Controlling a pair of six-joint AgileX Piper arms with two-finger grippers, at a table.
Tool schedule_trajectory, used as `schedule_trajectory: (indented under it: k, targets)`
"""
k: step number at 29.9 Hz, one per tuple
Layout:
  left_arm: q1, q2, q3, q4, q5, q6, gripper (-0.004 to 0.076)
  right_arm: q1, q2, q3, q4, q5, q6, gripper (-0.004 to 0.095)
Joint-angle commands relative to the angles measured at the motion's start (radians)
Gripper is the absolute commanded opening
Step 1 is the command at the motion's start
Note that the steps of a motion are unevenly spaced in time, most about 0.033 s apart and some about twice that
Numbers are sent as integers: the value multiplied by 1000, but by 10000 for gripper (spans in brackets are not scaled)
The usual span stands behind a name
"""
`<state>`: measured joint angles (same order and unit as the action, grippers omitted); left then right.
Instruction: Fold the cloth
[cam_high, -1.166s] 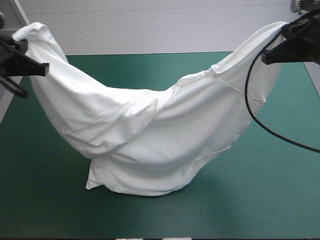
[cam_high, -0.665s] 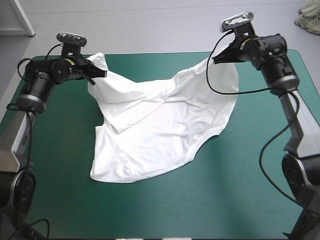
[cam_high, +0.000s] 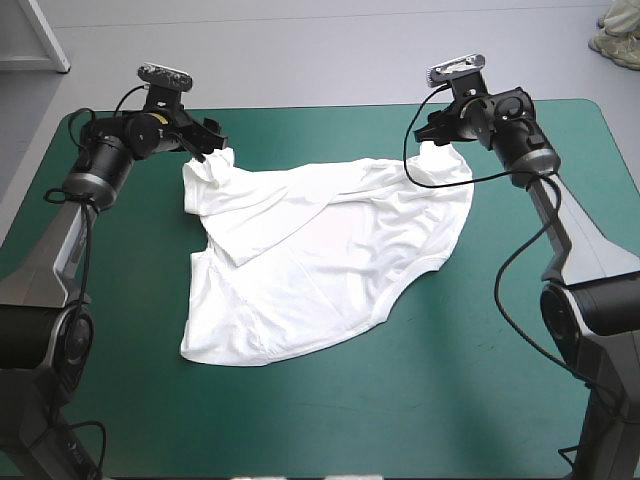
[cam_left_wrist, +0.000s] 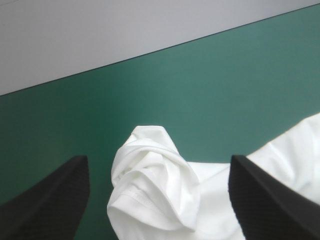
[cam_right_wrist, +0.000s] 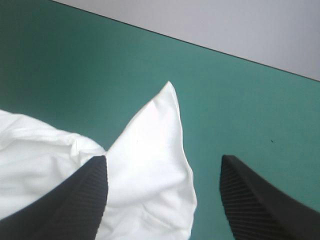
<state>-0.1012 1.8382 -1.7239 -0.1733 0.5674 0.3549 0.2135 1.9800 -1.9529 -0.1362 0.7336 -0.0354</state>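
The white T-shirt (cam_high: 320, 250) lies spread and wrinkled across the middle of the teal-green table. Its far-left corner is a small crumpled bunch (cam_left_wrist: 150, 200) and its far-right corner a pointed flap (cam_right_wrist: 150, 150). My left gripper (cam_high: 212, 138) hovers at the far-left corner, open; in the left wrist view (cam_left_wrist: 158, 157) the bunch lies loose between the spread black fingers. My right gripper (cam_high: 432, 130) is at the far-right corner, open too; in the right wrist view (cam_right_wrist: 164, 157) the flap lies between its fingers, untouched.
The table's far edge (cam_high: 330, 106) runs just beyond both grippers. The teal-green cover (cam_high: 480, 380) extends around the shirt toward the near edge and both sides.
Both grippers came down toward the table's far side and opened, letting go of the shirt. The shirt, hanging between them earlier, now lies on the table.
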Motion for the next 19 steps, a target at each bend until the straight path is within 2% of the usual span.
schedule_trajectory:
  k: [1, 9, 12, 15, 19]
  targets:
    - [-4, -132, -107, -12, 84, 1, 567, -7, -152, -31, -20, 89, 5, 621]
    - [-4, -297, -160, -15, 422, -122, 566, -7, -277, -31, -13, 449, 14, 619]
    - [-4, -332, -160, -19, 562, -150, 555, -7, -306, -16, 36, 448, 52, 604]
    - [-4, -348, -160, -19, 722, -163, 552, -7, -345, 34, 136, 448, 50, 581]
    - [-24, -400, -46, -12, 718, -170, 549, -7, -416, 164, 162, 448, 44, 551]
